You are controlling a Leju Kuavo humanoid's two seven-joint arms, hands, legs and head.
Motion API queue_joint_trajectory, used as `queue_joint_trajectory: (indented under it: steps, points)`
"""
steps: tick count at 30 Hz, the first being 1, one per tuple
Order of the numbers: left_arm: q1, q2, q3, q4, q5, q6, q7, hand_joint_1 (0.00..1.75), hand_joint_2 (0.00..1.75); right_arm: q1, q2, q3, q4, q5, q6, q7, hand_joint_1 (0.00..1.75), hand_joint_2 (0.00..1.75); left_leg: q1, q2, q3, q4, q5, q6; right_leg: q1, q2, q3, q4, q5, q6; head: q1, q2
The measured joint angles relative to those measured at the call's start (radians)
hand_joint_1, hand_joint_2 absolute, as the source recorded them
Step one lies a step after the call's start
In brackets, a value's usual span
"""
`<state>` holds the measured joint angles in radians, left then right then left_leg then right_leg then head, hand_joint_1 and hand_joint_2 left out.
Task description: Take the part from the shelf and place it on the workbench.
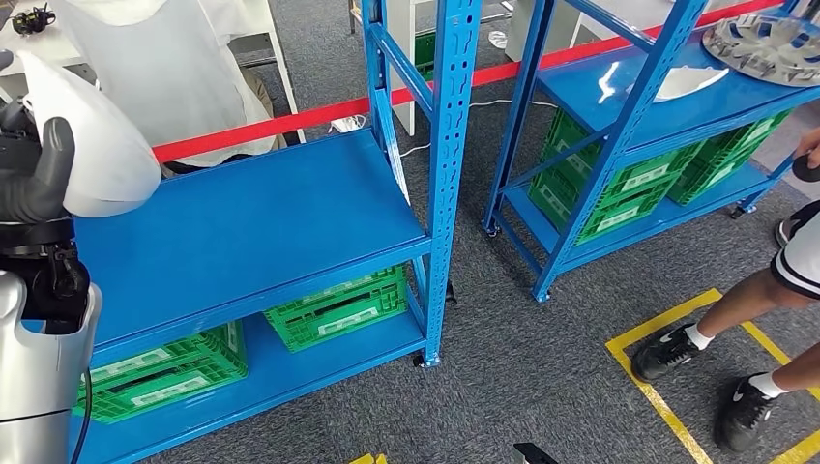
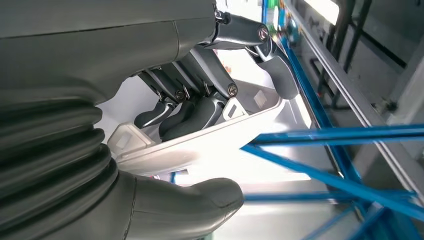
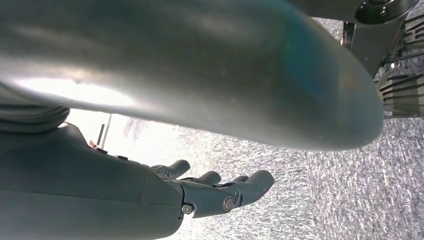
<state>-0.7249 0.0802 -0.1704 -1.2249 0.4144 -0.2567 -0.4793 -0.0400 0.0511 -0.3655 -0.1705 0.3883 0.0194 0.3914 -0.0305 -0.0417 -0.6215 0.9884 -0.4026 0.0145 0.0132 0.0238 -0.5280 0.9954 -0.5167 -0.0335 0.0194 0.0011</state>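
Note:
My left hand (image 1: 39, 179) grips a white curved plastic part (image 1: 92, 130), raised at the far left in front of the blue shelf (image 1: 251, 217). In the left wrist view its dark fingers (image 2: 195, 112) curl inside the white part (image 2: 210, 142) and the thick thumb (image 2: 200, 200) presses on its outer side. My right hand (image 3: 215, 192) hangs over grey carpet, its fingers loosely extended and holding nothing.
The near shelf's middle board is bare, with green crates (image 1: 334, 304) below it. A second blue shelf (image 1: 667, 106) to the right carries a white part (image 1: 688, 81) and a round grey part (image 1: 764, 43). A person's legs (image 1: 745, 319) stand by yellow floor tape at right.

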Motion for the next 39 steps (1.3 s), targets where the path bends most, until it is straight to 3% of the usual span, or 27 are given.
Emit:
queue_joint_trajectory:
  steps: [7,10,13,17,22,29,39]
  points:
    - [-0.012,0.002,-0.067,0.093,-0.288,0.199,0.003,1.75,1.75,-0.002,0.0,0.0,0.0,0.02,0.0,0.0,0.0,0.0,0.0,0.0,0.0,0.0,0.0,0.0,0.0,0.0,-0.001,0.0,0.0,0.0,0.0,0.0]
    - [-0.044,-0.007,-0.113,0.227,-0.406,0.295,-0.005,1.75,1.75,-0.003,0.0,0.0,0.0,0.032,0.002,0.0,0.0,0.0,0.0,0.0,0.001,0.0,0.0,0.0,0.0,0.0,0.0,0.0,0.0,0.0,0.0,0.0]
    - [-0.084,-0.03,-0.178,0.406,-0.552,0.451,-0.014,1.75,1.75,-0.006,0.0,0.0,0.0,0.046,0.006,0.0,0.0,0.0,0.0,0.001,0.001,0.0,0.0,0.001,0.0,0.001,0.0,0.0,0.0,0.0,0.0,0.0]
    - [-0.107,-0.069,-0.255,0.626,-0.678,0.581,0.02,1.75,1.75,-0.01,0.0,0.0,0.0,0.062,0.014,0.0,0.0,0.0,-0.001,0.002,0.001,0.0,0.0,0.001,-0.001,0.002,0.001,0.0,0.0,0.0,0.0,0.0]
    - [-0.103,-0.096,-0.324,0.801,-0.76,0.66,0.112,1.75,1.75,-0.01,0.0,0.0,0.0,0.074,0.015,0.0,0.0,0.0,-0.001,0.002,0.001,0.0,-0.001,0.001,-0.001,0.003,0.0,-0.001,0.0,0.0,0.0,0.0]
    - [-0.078,-0.11,-0.396,0.914,-0.843,0.75,0.219,1.75,1.75,-0.011,0.0,0.0,0.0,0.087,0.015,0.0,0.0,0.0,-0.001,0.002,0.001,0.0,-0.002,0.0,0.0,0.002,0.001,-0.001,0.0,0.0,0.0,0.0]
    - [-0.044,-0.124,-0.418,0.953,-0.854,0.78,0.182,1.75,1.75,-0.011,0.0,0.0,0.0,0.099,0.016,0.0,0.0,0.0,-0.001,0.002,0.001,0.0,-0.002,0.0,-0.001,0.002,0.001,-0.001,-0.001,0.001,0.0,0.0]
